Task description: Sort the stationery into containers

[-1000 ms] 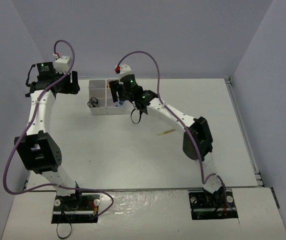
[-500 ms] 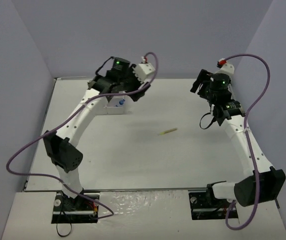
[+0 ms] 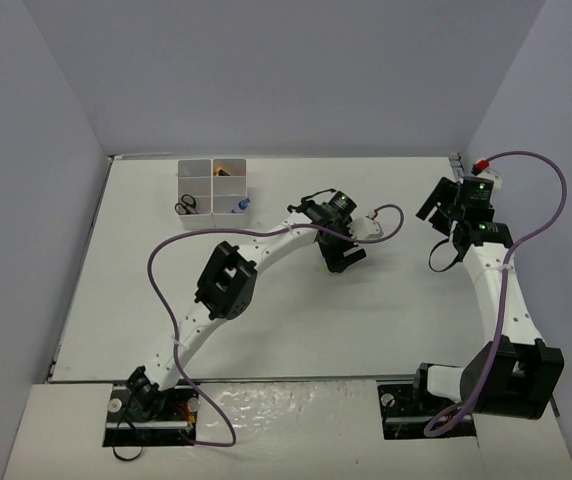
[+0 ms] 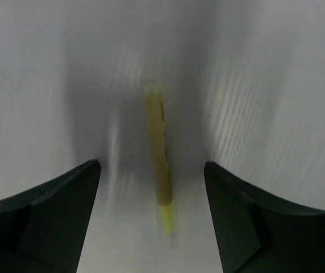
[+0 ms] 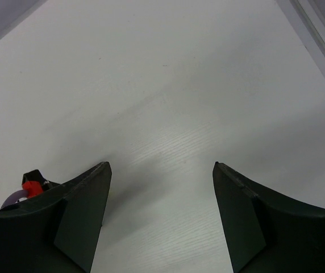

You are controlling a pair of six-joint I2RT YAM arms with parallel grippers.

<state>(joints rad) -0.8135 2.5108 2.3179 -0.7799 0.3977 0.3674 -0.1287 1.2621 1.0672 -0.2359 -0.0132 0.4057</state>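
Note:
A yellow pen point(image 4: 158, 153) lies on the white table, lengthwise between the two fingers of my left gripper point(image 4: 151, 168). The gripper is open and low over the pen, not touching it. In the top view the left gripper point(image 3: 340, 258) is at the table's middle and hides the pen. The white containers point(image 3: 211, 160) stand at the back left. They hold black-handled scissors point(image 3: 186, 207), a blue-capped bottle point(image 3: 243, 205) and orange items point(image 3: 224, 172). My right gripper point(image 3: 434, 206) is open and empty over bare table at the right; the wrist view point(image 5: 161, 166) shows nothing between its fingers.
The table's right edge rail point(image 5: 321, 28) runs close to the right gripper. Purple cables loop off both arms. The grey walls enclose the table at the back and the sides.
The left arm has swung from the containers to the table's middle, down over the yellow pen. The right arm has drawn far across toward the right edge.

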